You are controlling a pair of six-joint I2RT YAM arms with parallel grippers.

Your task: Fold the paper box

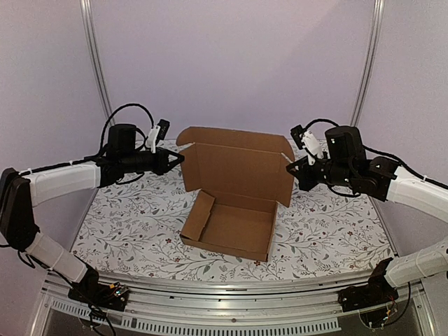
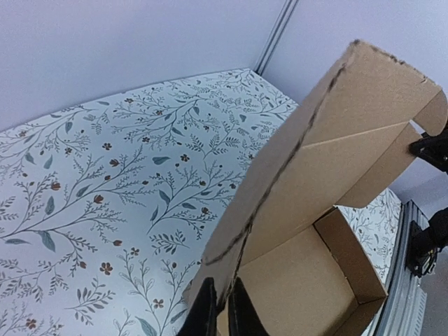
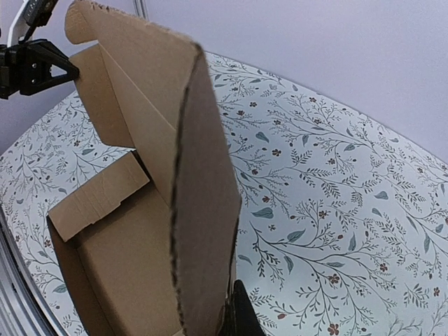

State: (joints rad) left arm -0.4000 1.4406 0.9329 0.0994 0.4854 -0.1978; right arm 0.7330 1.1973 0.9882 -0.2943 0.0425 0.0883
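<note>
The paper box (image 1: 234,225) is brown cardboard in the middle of the table, a shallow tray with its lid (image 1: 238,166) standing upright at the back. My left gripper (image 1: 180,158) is at the lid's left side flap. In the left wrist view its two black fingers (image 2: 207,311) are pinched on the flap's edge (image 2: 241,238). My right gripper (image 1: 289,168) is at the lid's right side flap. In the right wrist view that flap (image 3: 206,210) runs down to one black finger (image 3: 243,316) and hides the other.
A floral-patterned cloth (image 1: 126,224) covers the table. Metal frame posts (image 1: 96,63) (image 1: 365,70) rise at the back left and back right in front of pale walls. An aluminium rail (image 1: 231,294) runs along the near edge between the arm bases.
</note>
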